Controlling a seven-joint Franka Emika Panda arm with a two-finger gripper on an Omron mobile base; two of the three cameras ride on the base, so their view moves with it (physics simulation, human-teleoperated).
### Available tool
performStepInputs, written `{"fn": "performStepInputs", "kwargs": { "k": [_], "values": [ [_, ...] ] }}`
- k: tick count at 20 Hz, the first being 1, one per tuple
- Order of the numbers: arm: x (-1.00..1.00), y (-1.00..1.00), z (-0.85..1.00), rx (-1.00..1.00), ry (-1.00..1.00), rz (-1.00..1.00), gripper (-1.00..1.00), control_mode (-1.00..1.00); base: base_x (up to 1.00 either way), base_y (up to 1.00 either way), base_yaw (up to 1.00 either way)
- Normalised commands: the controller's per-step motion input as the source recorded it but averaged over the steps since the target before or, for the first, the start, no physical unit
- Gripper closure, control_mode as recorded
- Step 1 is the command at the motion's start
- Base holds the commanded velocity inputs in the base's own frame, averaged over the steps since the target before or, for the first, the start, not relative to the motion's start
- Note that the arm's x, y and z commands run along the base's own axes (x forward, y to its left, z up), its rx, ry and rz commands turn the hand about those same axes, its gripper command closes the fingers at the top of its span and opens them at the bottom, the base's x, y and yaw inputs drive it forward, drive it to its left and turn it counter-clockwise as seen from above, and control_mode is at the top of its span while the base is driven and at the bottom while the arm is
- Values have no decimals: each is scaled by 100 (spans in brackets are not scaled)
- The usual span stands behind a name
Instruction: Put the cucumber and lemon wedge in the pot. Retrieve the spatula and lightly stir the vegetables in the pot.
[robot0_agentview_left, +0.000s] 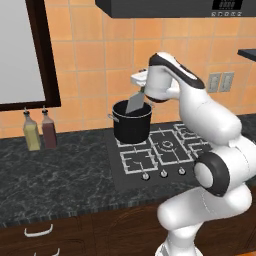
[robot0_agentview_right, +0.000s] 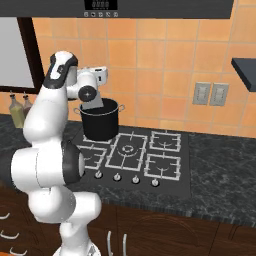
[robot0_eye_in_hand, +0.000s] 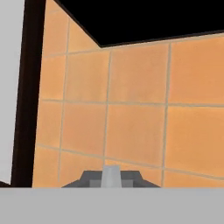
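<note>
The gripper (robot0_agentview_left: 141, 91) sits just above the pot (robot0_agentview_left: 132, 122), jaws pressed together on the spatula (robot0_agentview_left: 134, 103). The handle is hidden in the hand; the pale blade hangs down, tilted, with its lower edge at or just inside the pot's rim on the side nearer the arm. The pot stands on the rear burner of the stove (robot0_agentview_left: 161, 150), on the bottle side, and in the right base view the blade (robot0_agentview_right: 93, 104) again crosses the pot's (robot0_agentview_right: 100, 122) rim. The spatula has been retrieved, so that step looks done. The pot's inside cannot be seen, so the cucumber and lemon wedge cannot be confirmed there; none lies on the counter (robot0_agentview_left: 60, 175) around the pot. Judging by this, the light stirring is what remains.
</note>
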Motion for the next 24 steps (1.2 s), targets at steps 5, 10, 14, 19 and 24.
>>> {"fn": "performStepInputs", "kwargs": {
  "k": [5, 10, 14, 19, 24],
  "values": [
    [47, -15, 2, 5, 4, -2, 100, -100, 0, 0, 0],
    [38, -13, -9, 0, 0, -2, 100, -100, 0, 0, 0],
    [16, -6, -22, 0, 0, -1, 100, -100, 0, 0, 0],
    [0, 0, -38, 0, 3, 0, 100, -100, 0, 0, 0],
    [4, 0, -58, 0, 7, 0, 100, -100, 0, 0, 0]
  ]
}}
